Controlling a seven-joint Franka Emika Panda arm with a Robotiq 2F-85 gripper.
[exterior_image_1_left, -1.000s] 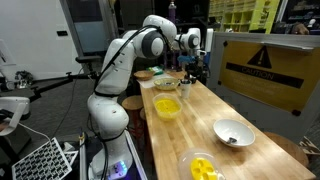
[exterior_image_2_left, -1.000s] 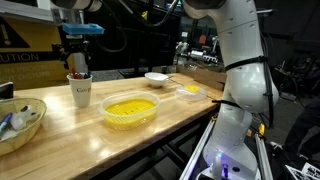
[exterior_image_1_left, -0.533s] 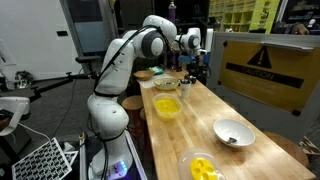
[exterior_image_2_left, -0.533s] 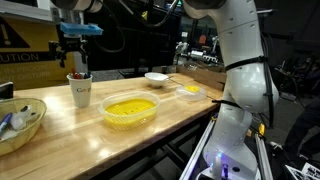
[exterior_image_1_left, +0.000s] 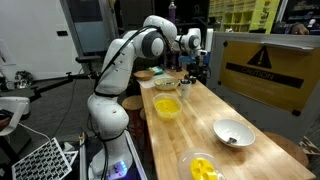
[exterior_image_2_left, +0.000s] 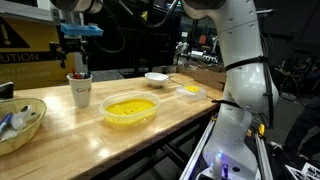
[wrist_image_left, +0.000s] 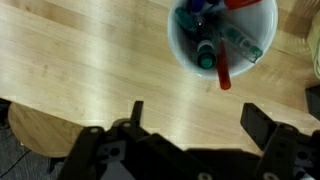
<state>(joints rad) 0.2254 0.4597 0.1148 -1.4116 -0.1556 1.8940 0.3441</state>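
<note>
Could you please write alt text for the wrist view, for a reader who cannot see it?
A white cup full of markers stands on a wooden table, seen from above. The two dark fingers are spread open below it in the picture, touching nothing.

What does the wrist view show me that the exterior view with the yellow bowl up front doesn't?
Only the wrist view: the inside of the white cup from above, holding a green-capped marker and a red marker among others.
Only the exterior view: the yellow bowl, a white bowl behind it, a woven basket at the picture's left edge, and the arm.
Both: the cup, the wooden table, and the end effector, open, just above the cup.
</note>
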